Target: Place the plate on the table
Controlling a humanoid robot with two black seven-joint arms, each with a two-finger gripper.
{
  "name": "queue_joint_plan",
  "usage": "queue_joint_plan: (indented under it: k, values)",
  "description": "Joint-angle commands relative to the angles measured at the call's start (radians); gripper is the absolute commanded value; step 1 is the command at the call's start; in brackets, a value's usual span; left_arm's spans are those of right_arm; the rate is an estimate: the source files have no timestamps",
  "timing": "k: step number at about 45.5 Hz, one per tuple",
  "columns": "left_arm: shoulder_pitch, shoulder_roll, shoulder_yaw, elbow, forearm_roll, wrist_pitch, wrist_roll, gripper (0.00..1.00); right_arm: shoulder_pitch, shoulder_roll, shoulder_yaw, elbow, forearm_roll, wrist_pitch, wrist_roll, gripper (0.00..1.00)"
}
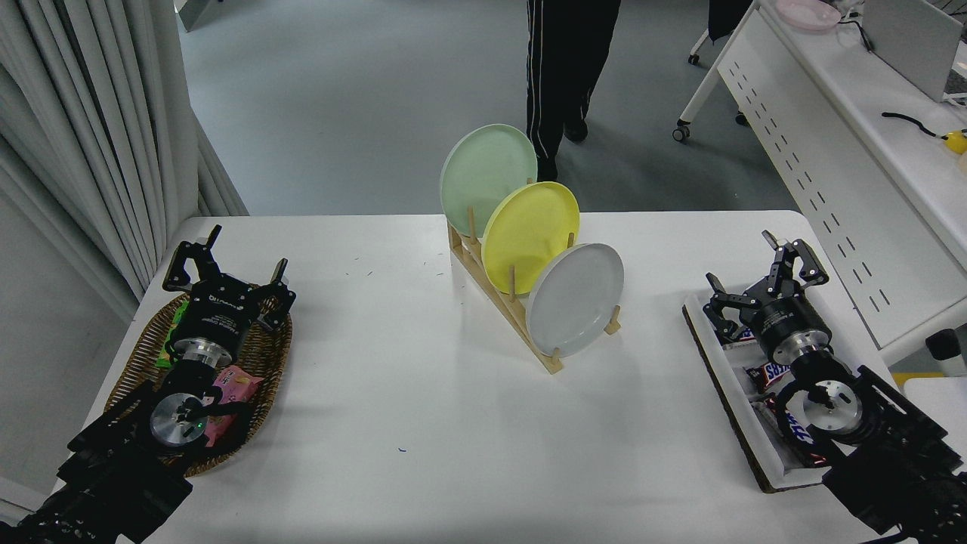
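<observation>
Beyond the worktop's far edge lies a smooth grey-blue floor (340,98), where a person's legs (563,68) in dark trousers with white side stripes stand near the top. Pale pleated curtains (98,128) hang down the left side. At the right stands a white desk (891,113) on castors with a perforated front panel (816,189), carrying a pink dish (808,13) and a black cable (910,121).

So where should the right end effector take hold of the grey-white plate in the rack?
Probably the plate's exposed upper right rim, approached from the right and above. It stands on edge in the front slot of the wooden rack, with pegs at its base and overlapping the yellow plate's lower right. The right end effector is open.
</observation>
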Motion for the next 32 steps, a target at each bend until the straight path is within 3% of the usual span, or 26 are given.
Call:
queue_joint_plan:
  k: [1,32]
  values:
    - [0.0,0.0,0.0,0.0,0.0,0.0,0.0,1.0,0.001,0.001,-0.002,-0.002,0.0,-0.003,0.0,1.0]
    - [0.0,0.0,0.0,-0.001,0.0,0.0,0.0,1.0,0.026,-0.04,-0.013,-0.004,0.0,-0.014,-0.003,1.0]
